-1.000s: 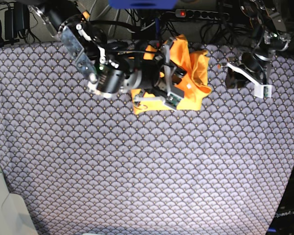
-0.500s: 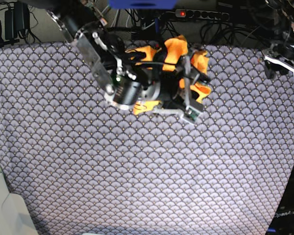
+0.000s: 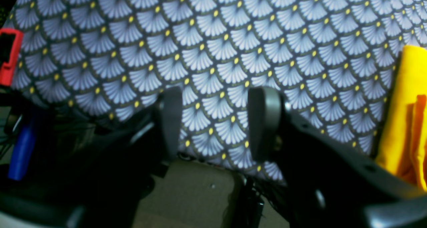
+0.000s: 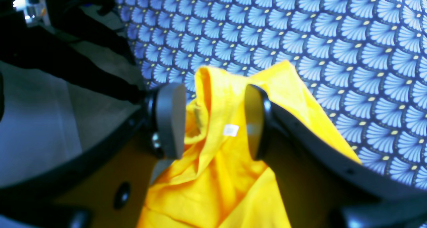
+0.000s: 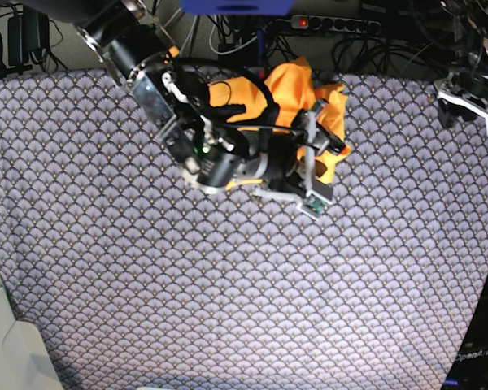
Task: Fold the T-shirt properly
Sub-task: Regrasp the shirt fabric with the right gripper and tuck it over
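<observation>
While bunched, T-shirt | between spread pads | right tool

A purple-grey fan-patterned cloth covers the whole table, and beyond its far edge a tangle of dark cables and a black power strip with a lit red switch lie against a dim, cluttered backdrop.

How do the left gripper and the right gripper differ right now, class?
The right gripper hangs over the crumpled T-shirt, with fabric showing between its jaws; the left gripper has only the patterned cloth between its jaws. In the base view the right sits mid-table, the left at the far edge. Both stand open, gripping nothing.
</observation>
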Available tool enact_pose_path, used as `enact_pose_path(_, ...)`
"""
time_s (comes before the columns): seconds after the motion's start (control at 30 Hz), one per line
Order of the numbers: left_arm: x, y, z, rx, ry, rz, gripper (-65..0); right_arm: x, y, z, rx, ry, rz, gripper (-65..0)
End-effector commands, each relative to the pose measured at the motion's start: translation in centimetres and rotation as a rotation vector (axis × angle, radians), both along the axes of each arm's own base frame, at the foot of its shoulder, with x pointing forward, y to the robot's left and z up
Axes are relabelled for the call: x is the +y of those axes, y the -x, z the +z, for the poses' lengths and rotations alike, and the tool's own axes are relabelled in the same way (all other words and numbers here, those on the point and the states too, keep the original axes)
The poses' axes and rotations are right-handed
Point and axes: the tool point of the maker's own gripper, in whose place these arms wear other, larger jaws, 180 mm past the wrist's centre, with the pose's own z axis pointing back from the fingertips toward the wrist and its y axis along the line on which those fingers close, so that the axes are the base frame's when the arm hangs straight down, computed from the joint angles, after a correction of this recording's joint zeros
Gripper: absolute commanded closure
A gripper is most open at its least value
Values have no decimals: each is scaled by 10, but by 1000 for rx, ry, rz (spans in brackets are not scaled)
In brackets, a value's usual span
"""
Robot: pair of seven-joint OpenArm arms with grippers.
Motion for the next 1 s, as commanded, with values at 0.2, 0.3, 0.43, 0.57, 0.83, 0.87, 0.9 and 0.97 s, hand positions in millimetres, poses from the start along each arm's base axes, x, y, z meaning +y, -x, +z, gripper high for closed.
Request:
enact_pose_path(0.2, 3, -14, 15, -56, -21, -12, -312, 9, 0, 13, -14, -67, -6, -299)
enact_pose_path(0.3, 3, -14, 15, -56, -21, -12, -312, 10, 4, 10, -3, -76, -9, -300)
enact_pose_path(0.43, 3, -15, 16, -60, -21, -12, -312, 9, 4, 10, -1, -78, -13, -300)
enact_pose_path(0.57, 3, -19, 18, -70, -21, -12, -312, 9, 4, 10, 1, -77, -11, -300)
enact_pose_path(0.83, 3, -19, 18, -72, -21, -12, -312, 7, 2, 2, 6, -79, -26, -299)
enact_pose_path(0.87, 3, -19, 18, -72, -21, -12, -312, 7, 1, 0, 12, -79, -30, -299)
enact_pose_path(0.9, 3, -19, 18, -72, -21, -12, -312, 7, 0, -3, 19, -78, -34, -299)
enact_pose_path(0.97, 3, -19, 18, -72, -21, -12, -312, 7, 1, -5, 24, -78, -35, -299)
